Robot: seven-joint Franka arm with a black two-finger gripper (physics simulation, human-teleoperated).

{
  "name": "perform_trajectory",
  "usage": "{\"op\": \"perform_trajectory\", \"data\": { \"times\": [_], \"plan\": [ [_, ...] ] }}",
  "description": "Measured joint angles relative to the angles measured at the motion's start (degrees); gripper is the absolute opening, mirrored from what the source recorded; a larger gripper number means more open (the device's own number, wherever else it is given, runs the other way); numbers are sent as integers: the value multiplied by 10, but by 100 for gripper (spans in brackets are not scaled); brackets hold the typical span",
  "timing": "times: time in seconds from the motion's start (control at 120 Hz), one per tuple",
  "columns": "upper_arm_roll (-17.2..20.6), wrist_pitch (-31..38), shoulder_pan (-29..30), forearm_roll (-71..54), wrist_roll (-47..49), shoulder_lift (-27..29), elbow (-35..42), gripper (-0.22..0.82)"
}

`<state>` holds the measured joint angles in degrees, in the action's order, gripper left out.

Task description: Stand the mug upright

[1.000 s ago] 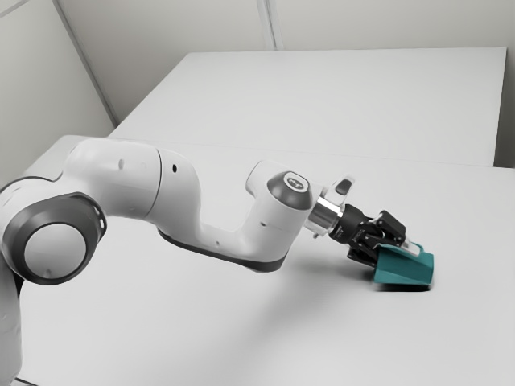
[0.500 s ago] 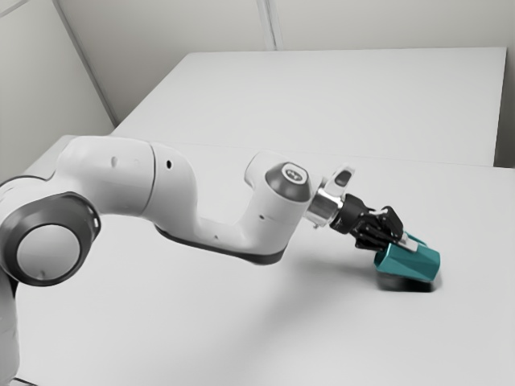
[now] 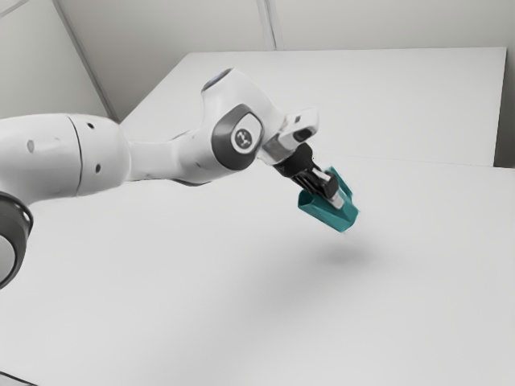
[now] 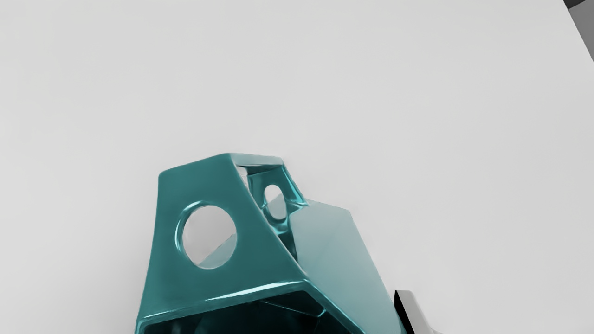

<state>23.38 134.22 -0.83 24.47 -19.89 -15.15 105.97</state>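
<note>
Mug (image 3: 322, 213): tilted, above the tabletop (image 3: 442, 322), between the fingertips of my hand (image 3: 336, 199).
Hand: I'm pinching the mug.

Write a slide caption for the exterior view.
Lifted clear: the gripper holds the teal mug tilted above the pale table, a soft shadow below.

Bearing one small dark emblem (image 3: 243, 139) on the pale round disc (image 3: 252, 127) of the robot arm's joint (image 3: 228, 153), sitting within a dark grey surround; reading too small to decipher. Otherwise offering no readable text, label, brand, number or sign.
</note>
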Motion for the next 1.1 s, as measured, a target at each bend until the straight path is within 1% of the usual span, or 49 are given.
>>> {"op": "perform_trajectory", "data": {
  "times": [0.108, 0.167, 0.308, 0.433, 0.558, 0.7, 0.833, 0.942, 1.1],
  "plan": [
    [-1, -50, 20, -133, 50, 21, 0, -14],
    [-1, -77, 26, -183, 75, 29, -1, -14],
    [-1, -134, 52, -254, 128, 50, 1, -14],
    [0, -161, 72, -287, 166, 71, 28, -14],
    [0, -161, 83, -301, 195, 98, 74, -15],
    [0, -144, 89, -313, 222, 108, 114, -15],
    [1, -130, 96, -331, 243, 99, 132, -14],
    [1, -120, 112, -336, 257, 87, 135, -15],
    [0, -100, 118, -339, 273, 63, 134, -14]
  ]
}}
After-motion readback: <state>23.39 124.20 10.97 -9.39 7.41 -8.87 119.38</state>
